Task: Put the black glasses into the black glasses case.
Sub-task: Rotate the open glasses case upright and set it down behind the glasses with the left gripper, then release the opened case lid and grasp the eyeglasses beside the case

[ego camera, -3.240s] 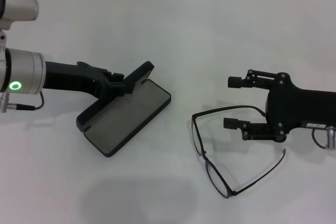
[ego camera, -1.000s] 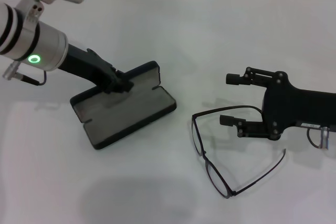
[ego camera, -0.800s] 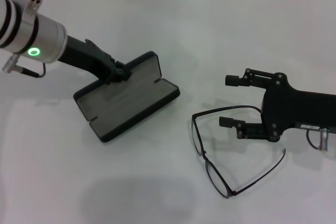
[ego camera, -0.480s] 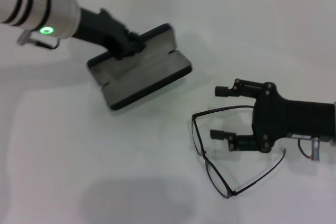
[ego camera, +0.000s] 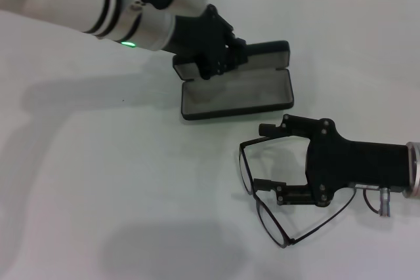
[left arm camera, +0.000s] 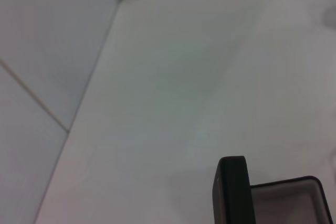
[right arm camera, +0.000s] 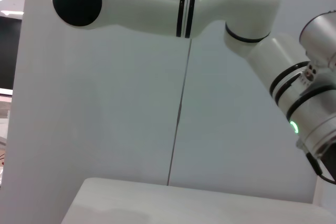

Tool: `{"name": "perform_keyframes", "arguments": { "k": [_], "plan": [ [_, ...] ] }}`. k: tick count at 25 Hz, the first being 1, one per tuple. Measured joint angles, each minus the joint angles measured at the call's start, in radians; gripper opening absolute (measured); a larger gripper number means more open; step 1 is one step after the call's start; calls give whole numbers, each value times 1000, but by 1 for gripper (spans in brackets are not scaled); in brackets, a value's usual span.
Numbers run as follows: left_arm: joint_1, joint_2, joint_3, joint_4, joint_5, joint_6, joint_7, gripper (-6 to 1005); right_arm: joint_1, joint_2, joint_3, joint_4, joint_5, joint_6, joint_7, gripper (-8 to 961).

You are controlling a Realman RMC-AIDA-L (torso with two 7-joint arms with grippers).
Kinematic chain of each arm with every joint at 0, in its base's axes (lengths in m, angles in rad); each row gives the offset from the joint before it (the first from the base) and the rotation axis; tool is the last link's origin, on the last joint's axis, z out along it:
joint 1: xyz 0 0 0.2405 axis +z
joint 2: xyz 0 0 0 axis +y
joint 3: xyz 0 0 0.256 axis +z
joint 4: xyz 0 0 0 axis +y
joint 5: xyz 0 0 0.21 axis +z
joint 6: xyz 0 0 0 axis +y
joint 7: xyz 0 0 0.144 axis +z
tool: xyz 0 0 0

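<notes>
Task status: you have the black glasses (ego camera: pixel 262 185) out of the black glasses case (ego camera: pixel 236 93); they lie unfolded on the white table (ego camera: pixel 98 195), toward its near right part.

Case: it stands open, grey lining up, lid raised on the far side. It sits around the middle of the table, nearer the far edge than the glasses are. Its long axis runs roughly parallel to the table's far edge.

Left gripper (ego camera: pixel 220 57): your left gripper is at the raised lid near the middle of its length. It appears clamped on the lid edge, though the fingers merge with the black case in the head view, so treat this as a judgement. The left wrist view shows only the lid edge (left arm camera: pixel 233 192) and a corner of the tray.

Right gripper (ego camera: pixel 266 155): your right gripper is over the glasses with its jaws wide apart and nothing between them. One finger (ego camera: pixel 272 128) appears over the far temple arm, the other (ego camera: pixel 272 185) over the bridge and lens front. Contact with the frame cannot be told.

Deciding relation: the lens front lies below and just ahead of the right jaws, toward the table's left. Its long axis runs from the far side to the near side, across the jaw opening. The case is beyond, toward the far edge.

Nearer arm: the right, clearly; the left is occupied at the case.

Risk: the thin wire frame may slip or twist when the jaws close.
</notes>
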Motion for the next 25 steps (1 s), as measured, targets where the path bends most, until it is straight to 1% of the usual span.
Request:
{"name": "perform_keyframes", "arguments": {
  "k": [2, 9, 12, 15, 17, 19, 20, 21, 22, 24, 25],
  "plan": [
    [-18, 0, 37, -27, 5, -31, 0, 204, -1, 1, 0, 2, 0, 0, 0, 760],
    [-32, -2, 55, -49, 6, -72, -10, 205, -1, 2, 0, 3, 0, 2, -2, 760],
    [-31, -3, 62, -50, 6, -76, -17, 315, -1, 2, 0, 4, 0, 10, -2, 760],
    [-20, -3, 58, -46, -38, -76, -16, 424, 1, 2, 1, 0, 3, 28, -2, 760],
    [-2, -1, 41, -43, -125, -67, -6, 442, 2, 2, 2, -4, 9, 38, -2, 760],
    [30, 1, 16, -40, -241, -55, 17, 460, 4, 2, 12, -6, 12, 40, -2, 760],
    [30, 1, 16, -40, -241, -55, 17, 469, 6, 2, 35, -7, 12, 41, 2, 760],
    [84, 1, -18, -38, -387, -43, 54, 478, 8, 2, 53, -7, 11, 41, 10, 760],
    [114, 1, -31, -40, -466, -31, 74, 487, 13, 0, 82, -11, 10, 41, 27, 759],
    [168, 2, -52, -57, -586, -3, 101, 505, 22, -13, 122, -33, 5, 42, 82, 759],
    [187, 2, -60, -67, -627, 12, 109, 514, 27, -27, 128, -60, -7, 43, 113, 759]
  ]
}}
